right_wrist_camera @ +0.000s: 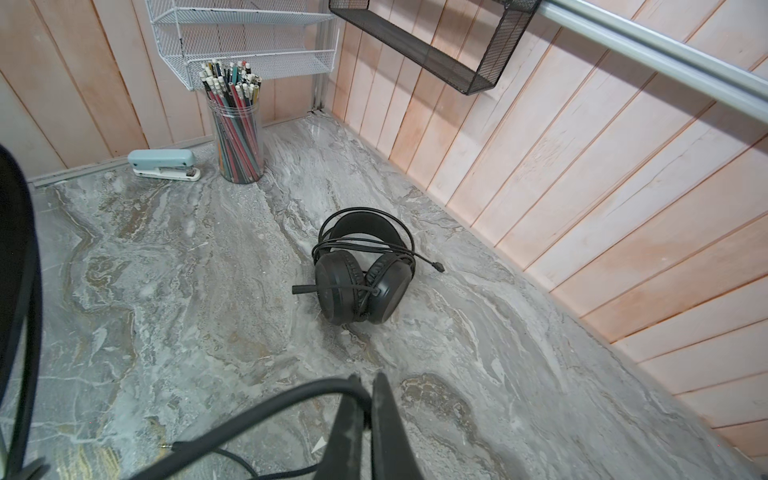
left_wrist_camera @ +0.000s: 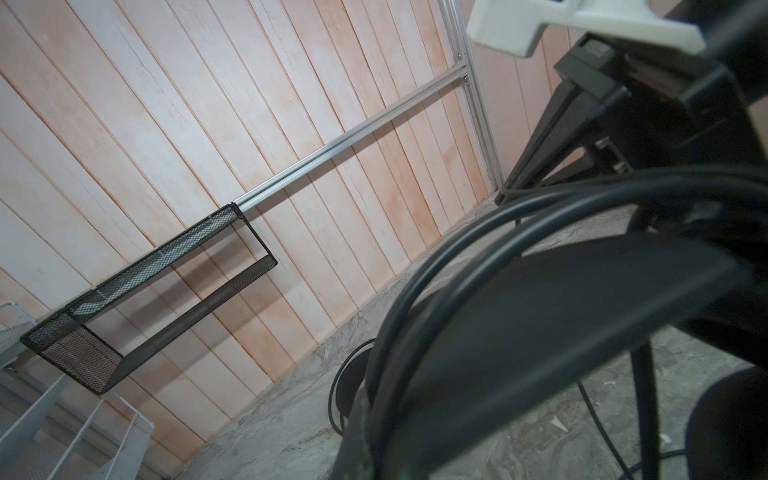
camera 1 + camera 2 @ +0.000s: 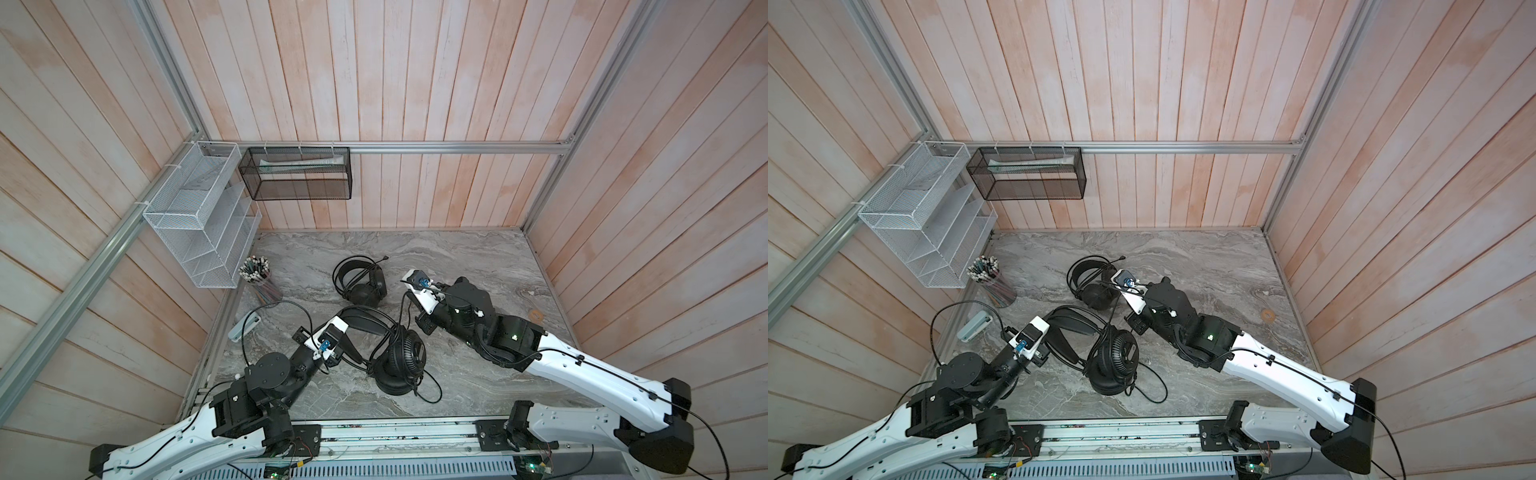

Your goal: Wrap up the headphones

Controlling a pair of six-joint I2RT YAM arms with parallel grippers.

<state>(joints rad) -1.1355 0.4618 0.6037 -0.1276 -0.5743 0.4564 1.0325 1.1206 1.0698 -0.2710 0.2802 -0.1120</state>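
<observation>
Two black headphones lie on the marble table (image 3: 478,266). The boom-mic headphones (image 3: 361,284) (image 3: 1096,286) (image 1: 361,286) rest at the back middle with their cable looped round the band. The grille-cupped headphones (image 3: 405,359) (image 3: 1117,359) lie nearer the front. My left gripper (image 3: 351,322) (image 3: 1052,320) (image 2: 370,415) is shut on their headband (image 2: 540,316), with cable loops (image 2: 457,232) lying across it. My right gripper (image 3: 409,296) (image 3: 1121,291) (image 1: 366,384) is shut on their thin cable (image 1: 249,409), held a little above the table. More slack cable (image 3: 432,390) trails by the cups.
A cup of pencils (image 3: 259,278) (image 1: 239,137) and a pale blue stapler (image 3: 244,328) (image 1: 164,165) stand at the left edge. A white wire rack (image 3: 199,224) and a black mesh basket (image 3: 297,172) hang on the walls. A small brown ring (image 3: 536,316) lies at the right.
</observation>
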